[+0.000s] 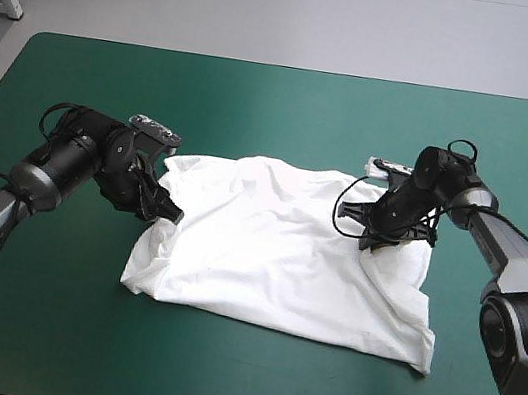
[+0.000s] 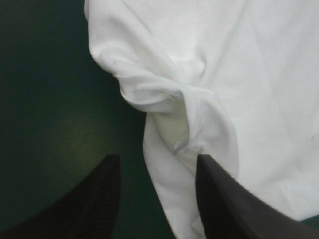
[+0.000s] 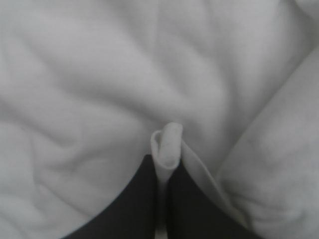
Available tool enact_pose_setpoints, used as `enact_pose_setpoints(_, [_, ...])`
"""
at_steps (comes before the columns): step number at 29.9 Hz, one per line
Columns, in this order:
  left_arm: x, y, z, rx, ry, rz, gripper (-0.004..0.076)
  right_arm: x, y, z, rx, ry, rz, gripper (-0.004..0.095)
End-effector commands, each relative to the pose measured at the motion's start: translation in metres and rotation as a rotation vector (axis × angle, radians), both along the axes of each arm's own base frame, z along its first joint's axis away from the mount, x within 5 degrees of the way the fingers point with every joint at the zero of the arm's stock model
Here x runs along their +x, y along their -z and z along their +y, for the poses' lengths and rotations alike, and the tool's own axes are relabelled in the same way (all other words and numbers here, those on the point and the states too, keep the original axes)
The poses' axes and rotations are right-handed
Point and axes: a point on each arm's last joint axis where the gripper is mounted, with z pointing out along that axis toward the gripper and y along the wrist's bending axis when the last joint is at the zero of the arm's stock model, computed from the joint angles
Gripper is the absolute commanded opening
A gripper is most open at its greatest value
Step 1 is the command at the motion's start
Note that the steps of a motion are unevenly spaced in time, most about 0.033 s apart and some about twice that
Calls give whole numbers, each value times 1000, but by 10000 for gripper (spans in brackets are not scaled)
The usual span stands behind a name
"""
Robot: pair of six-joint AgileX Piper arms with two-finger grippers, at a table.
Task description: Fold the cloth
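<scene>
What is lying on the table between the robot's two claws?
Only the white T-shirt, spread over the teal-green cover; the high view shows it reaching from the left gripper to the right gripper.

High cam sits above and behind the arms, looking down on the whole table (image 1: 234,375). Each wrist cam rides right over its tool, super close: the left gripper (image 2: 157,160) with the T-shirt (image 2: 239,74) edge just ahead, the right gripper (image 3: 162,164) buried in white. All three views share the T-shirt.
</scene>
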Motion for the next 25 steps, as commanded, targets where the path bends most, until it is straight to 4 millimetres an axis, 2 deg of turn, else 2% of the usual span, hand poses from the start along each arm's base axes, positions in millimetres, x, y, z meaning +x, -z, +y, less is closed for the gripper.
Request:
enact_pose_setpoints(1, [-4, -21, -1, -38, -4, -79, 346, 2, -18, 3, 33, -2, -65, -19])
enact_pose_setpoints(6, [-4, -21, -1, -38, -4, -79, 346, 0, -16, 5, 55, -23, -26, -11])
enact_pose_setpoints(8, [-4, -21, -1, -38, -4, -77, 346, -4, -24, 7, 80, -46, -7, 48])
enact_pose_setpoints(10, [-5, -21, 0, -36, -4, -73, 346, -7, -35, 8, 92, -60, -4, 190])
enact_pose_setpoints(13, [-5, -21, 0, -36, -4, -73, 346, -10, -56, 6, 88, -77, -39, 502])
enact_pose_setpoints(15, [-5, -21, 0, -34, -4, -66, 346, -13, -72, 4, 81, -75, -87, 648])
enact_pose_setpoints(16, [-5, -20, 0, -33, -4, -64, 346, -15, -80, 3, 79, -67, -109, 683])
enact_pose_setpoints(18, [-6, -20, 0, -33, -4, -62, 346, -19, -92, 1, 72, -62, -147, 662])
enact_pose_setpoints(22, [-6, -20, 0, -35, -10, -62, 346, -32, -116, -4, 64, -47, -211, 521])
enact_pose_setpoints(25, [-7, -20, 0, -28, -11, -44, 346, -47, -139, -9, 59, -49, -283, 473])
